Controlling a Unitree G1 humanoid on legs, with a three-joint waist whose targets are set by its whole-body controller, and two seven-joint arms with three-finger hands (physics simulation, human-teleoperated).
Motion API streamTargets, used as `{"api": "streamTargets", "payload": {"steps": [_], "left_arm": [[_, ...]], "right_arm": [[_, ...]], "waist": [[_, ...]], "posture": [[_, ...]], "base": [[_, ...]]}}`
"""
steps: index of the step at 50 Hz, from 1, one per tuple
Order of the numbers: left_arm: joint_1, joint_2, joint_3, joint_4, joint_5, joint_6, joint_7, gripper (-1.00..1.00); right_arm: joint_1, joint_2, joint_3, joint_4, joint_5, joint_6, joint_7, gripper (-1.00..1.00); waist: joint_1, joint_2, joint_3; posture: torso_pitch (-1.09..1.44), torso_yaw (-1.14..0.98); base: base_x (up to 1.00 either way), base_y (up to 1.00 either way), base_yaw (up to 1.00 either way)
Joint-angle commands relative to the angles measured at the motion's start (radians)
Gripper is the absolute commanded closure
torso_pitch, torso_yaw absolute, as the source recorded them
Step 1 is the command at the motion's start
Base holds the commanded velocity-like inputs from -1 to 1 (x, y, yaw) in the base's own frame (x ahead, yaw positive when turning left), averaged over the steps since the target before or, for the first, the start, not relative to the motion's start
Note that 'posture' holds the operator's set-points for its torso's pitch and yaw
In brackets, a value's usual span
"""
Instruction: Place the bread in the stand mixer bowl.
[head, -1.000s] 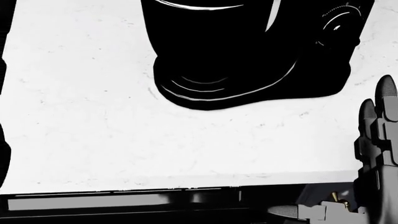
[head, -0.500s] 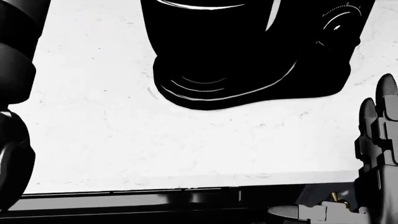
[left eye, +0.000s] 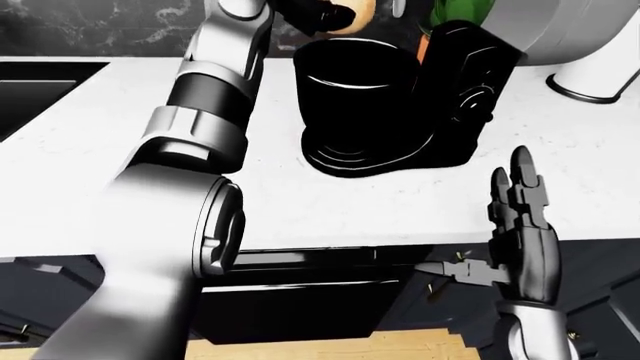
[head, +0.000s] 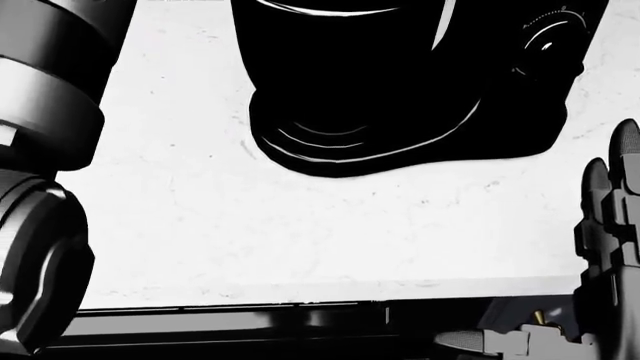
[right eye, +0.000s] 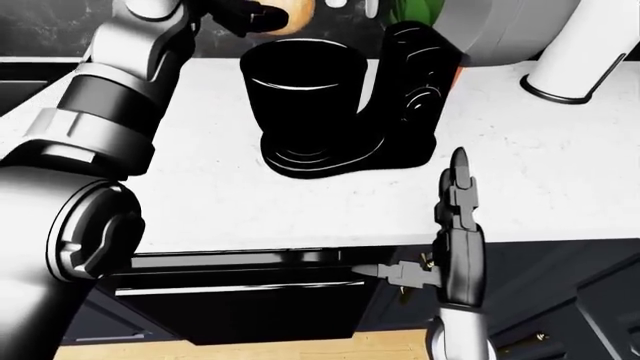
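The bread (left eye: 358, 10) is a tan loaf at the top edge of the left-eye view, partly cut off. My left hand (left eye: 322, 15) is shut on it and holds it just above the rim of the black stand mixer bowl (left eye: 355, 82). The bowl sits on the black stand mixer (left eye: 468, 97) on the white counter (left eye: 120, 105). My left arm reaches up across the left of each view. My right hand (left eye: 520, 206) is open and empty, fingers pointing up, at the counter's near edge to the right of the mixer. The head view shows only the bowl's lower part (head: 350, 67).
A white cylindrical object (right eye: 580, 52) stands on the counter at the right. A large grey rounded shape (left eye: 545, 30) and green leaves are behind the mixer. A dark sink (left eye: 40, 82) is at the left. Dark cabinets (left eye: 300, 300) run under the counter.
In the head view my left arm has come further in from the left edge and now fills the left side. The right hand and the mixer have barely shifted.
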Motion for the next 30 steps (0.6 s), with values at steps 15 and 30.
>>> {"api": "streamTargets", "payload": {"steps": [15,30], "left_arm": [[-0.038,-0.038,-0.007,-0.041,-0.003,-0.02,0.014,1.0],[-0.035,-0.047,-0.011,-0.026,0.015,-0.014,0.019,1.0]], "right_arm": [[-0.001,-0.002,-0.027,-0.066,0.017,-0.021,0.009,-1.0],[0.006,0.006,-0.046,-0.095,0.022,-0.011,0.022,-1.0]], "waist": [[0.001,-0.006,-0.024],[0.0,-0.007,-0.025]], "posture": [[0.0,0.0],[0.0,0.0]], "base": [[0.0,0.0,0.0],[0.0,0.0,0.0]]}}
